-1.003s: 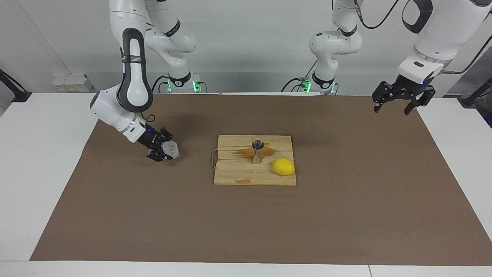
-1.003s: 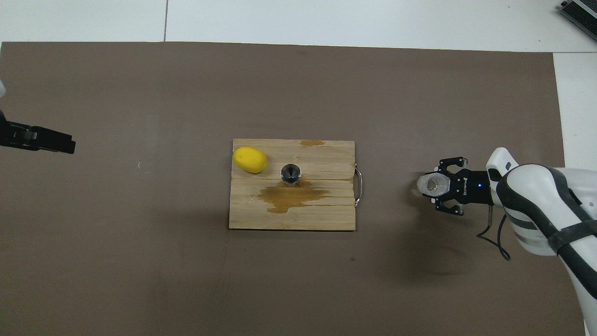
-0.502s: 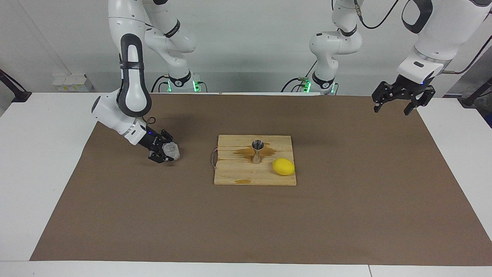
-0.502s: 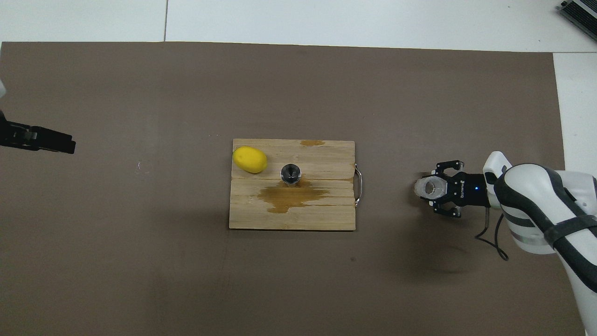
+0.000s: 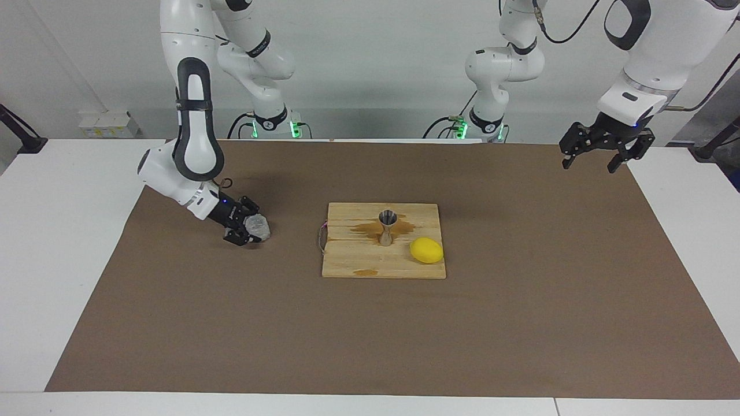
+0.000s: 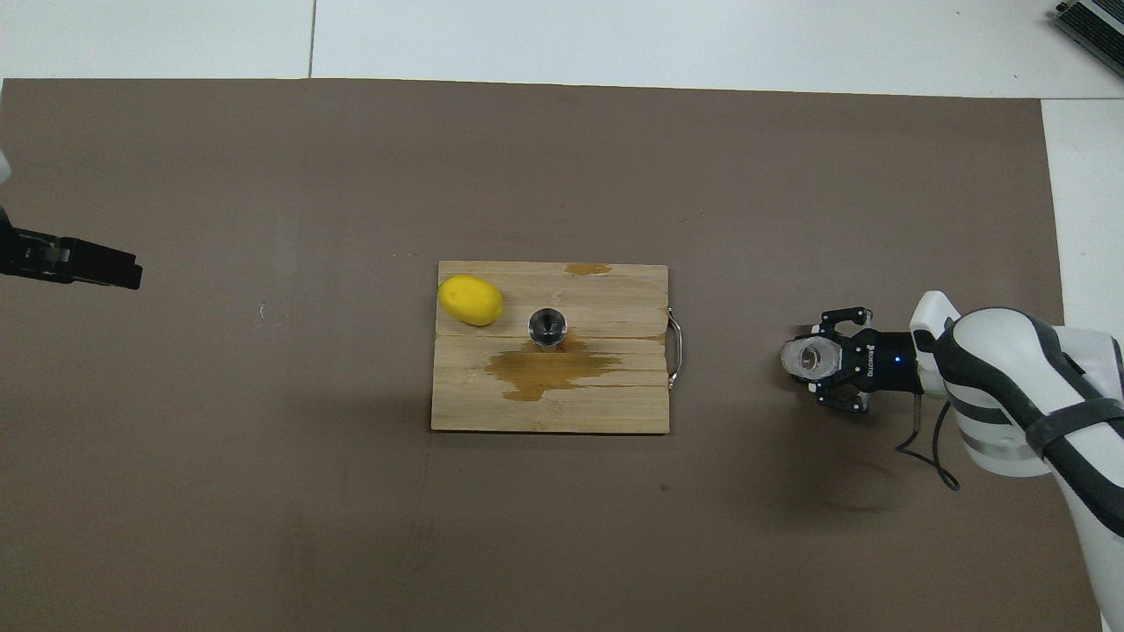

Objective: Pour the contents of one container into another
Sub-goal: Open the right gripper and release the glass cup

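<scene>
The bumpy clear glass cup [image 5: 258, 226] is between the fingers of my right gripper [image 5: 248, 230], low at the brown mat toward the right arm's end of the table. In the overhead view the cup [image 6: 803, 357] shows its mouth upward, with the right gripper [image 6: 817, 359] shut around it. The steel jigger [image 5: 387, 227] stands upright on the wooden board [image 5: 347, 260], also in the overhead view [image 6: 547, 326]. My left gripper [image 5: 599, 157] hangs open and empty, waiting above the mat's edge at the left arm's end.
A yellow lemon [image 5: 426, 250] lies on the board beside the jigger. A brown wet stain [image 6: 549, 370] spreads on the board next to the jigger. The board has a metal handle [image 6: 675, 353] on its edge toward the cup. The brown mat [image 5: 370, 335] covers the table.
The right gripper with the cup has sunk a little toward the mat. The left arm, jigger and lemon have not moved.
</scene>
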